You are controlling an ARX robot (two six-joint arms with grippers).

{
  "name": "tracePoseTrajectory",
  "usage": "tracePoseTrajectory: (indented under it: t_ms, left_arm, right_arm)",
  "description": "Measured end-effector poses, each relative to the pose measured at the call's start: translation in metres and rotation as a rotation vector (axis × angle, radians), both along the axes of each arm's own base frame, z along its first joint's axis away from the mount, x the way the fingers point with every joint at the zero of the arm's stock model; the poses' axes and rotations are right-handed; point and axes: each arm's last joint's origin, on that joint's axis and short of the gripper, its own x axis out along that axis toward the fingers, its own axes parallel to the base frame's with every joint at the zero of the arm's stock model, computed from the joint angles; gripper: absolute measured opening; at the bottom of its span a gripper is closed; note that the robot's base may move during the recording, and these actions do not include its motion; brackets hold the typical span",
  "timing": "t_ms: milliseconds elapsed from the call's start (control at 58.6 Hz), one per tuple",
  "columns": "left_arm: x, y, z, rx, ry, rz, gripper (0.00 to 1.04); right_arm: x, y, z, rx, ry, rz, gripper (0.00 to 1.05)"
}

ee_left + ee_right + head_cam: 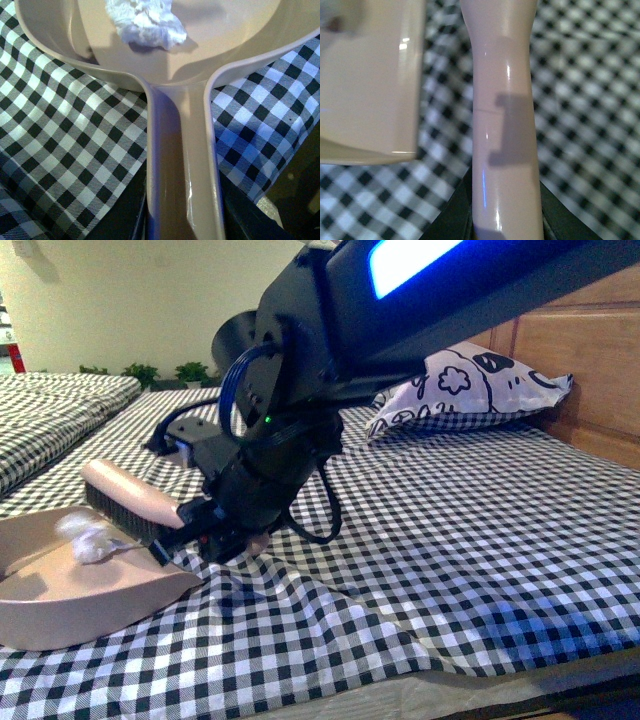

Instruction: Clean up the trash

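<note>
The trash, a small crumpled white paper wad, lies inside the pale pink dustpan at the front left of the bed. In the left wrist view the trash sits in the dustpan's scoop. My left gripper is shut on the dustpan's handle. My right gripper is shut on the brush, whose dark bristles rest at the pan's mouth beside the wad. In the right wrist view my right gripper clamps the brush's pale handle, with the dustpan's edge beside it.
The bed is covered by a black-and-white checked sheet. A patterned pillow lies at the back right against a wooden headboard. A second checked bed stands at the left. The mattress front edge is near.
</note>
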Motion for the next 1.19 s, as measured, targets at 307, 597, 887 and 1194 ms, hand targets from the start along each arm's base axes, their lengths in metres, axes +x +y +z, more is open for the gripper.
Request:
tracePoseTrajectory:
  t_ms: [307,597,887,1194]
  left_arm:
    - [0.0,0.0,0.0,0.0,0.001,0.0,0.27]
    - [0.001,0.0,-0.001,-0.13,-0.051,-0.018,0.27]
    - [0.026,0.002,0.022,-0.186,-0.277,0.168,0.27]
    - [-0.034,-0.039,0.082,-0.377,-0.521,0.69,0.27]
  right_arm:
    - [0.013,-0.074,0.013,0.009,-0.071,-0.198,0.19]
    - [-0.005,-0.161,0.023,0.127,-0.162,-0.41,0.19]
    - [-0.077,-0.274,0.042,0.274,-0.201,-0.546,0.19]
    - [-0.206,-0.328,0.084,0.456,-0.389,-0.512,0.18]
